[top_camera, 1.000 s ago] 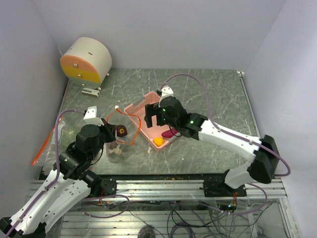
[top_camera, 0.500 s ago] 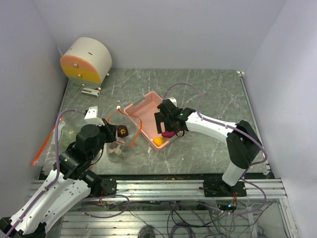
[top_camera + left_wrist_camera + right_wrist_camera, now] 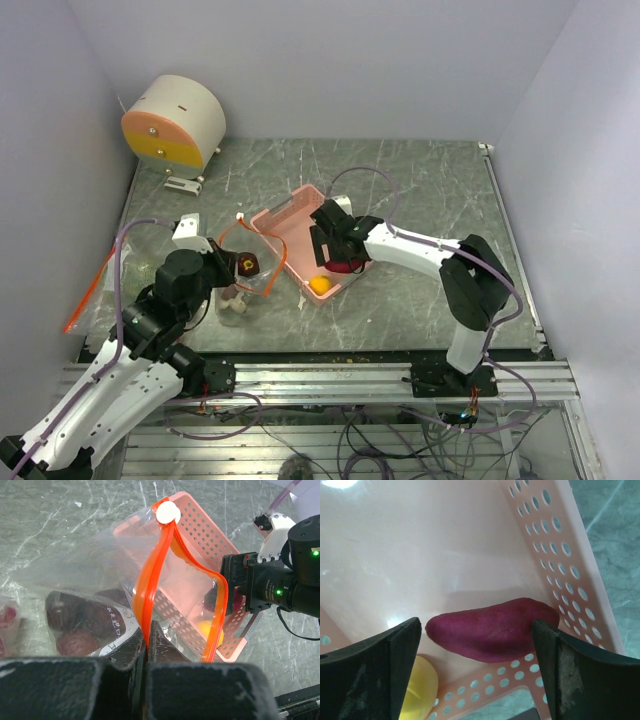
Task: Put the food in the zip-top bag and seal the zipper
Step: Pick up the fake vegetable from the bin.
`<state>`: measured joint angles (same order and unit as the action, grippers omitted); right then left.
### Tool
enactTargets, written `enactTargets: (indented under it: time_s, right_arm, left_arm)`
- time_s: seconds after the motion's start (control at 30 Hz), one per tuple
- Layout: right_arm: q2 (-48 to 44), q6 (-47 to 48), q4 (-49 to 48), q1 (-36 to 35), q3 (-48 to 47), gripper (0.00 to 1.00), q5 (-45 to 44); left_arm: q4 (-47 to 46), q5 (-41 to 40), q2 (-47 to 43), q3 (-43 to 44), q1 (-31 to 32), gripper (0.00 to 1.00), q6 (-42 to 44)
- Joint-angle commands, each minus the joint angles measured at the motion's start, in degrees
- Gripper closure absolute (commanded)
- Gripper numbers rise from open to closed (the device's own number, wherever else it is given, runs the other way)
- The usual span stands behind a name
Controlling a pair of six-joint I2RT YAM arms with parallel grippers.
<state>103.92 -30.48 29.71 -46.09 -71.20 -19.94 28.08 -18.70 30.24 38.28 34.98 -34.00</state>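
Inside the pink basket, wide-open right jaws straddle the magenta piece.

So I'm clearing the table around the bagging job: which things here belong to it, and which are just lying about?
Job:
- bag and zipper, pinched by the left gripper
- large dark round food pieces
- magenta piece and yellow fruit in the basket
- right gripper, open around the magenta piece

Lying about:
- white-and-orange drum, back left
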Motion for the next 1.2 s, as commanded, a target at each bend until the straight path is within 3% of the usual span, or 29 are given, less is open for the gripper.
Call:
enactTargets:
  time_s: [0.0,0.2,0.4,0.53,0.8,1.17]
  right_arm:
    - [1.2,1.2,-3.0,-0.4,0.0,0.13,4.5]
    - [-6.1,6.2,-11.8,-3.9,2.3,0.13,11.8]
    - [-8.9,5.4,-5.6,-4.1,1.3,0.10,2.9]
    - [-7.6,6.8,-3.5,-3.6,1.6,0.05,-1.2]
    - [-1.1,2.4,-5.1,-1.5,0.3,0.06,-1.1]
    - [4.0,-4.2,-15.0,-1.4,-2.3,0.07,1.4]
  left_arm:
    - [-2.3,0.8,-0.4,0.1,0.0,0.93,0.4]
    - [-1.8,0.3,-0.5,0.4,0.0,0.93,0.5]
    - [-2.6,1.1,-0.5,-0.2,0.0,0.93,0.2]
    - [-3.1,1.5,-0.6,-0.5,0.0,0.93,0.1]
    - [-2.5,1.6,-0.5,0.5,0.0,0.93,0.5]
    - [-1.2,1.4,-1.2,0.6,0.0,0.93,0.5]
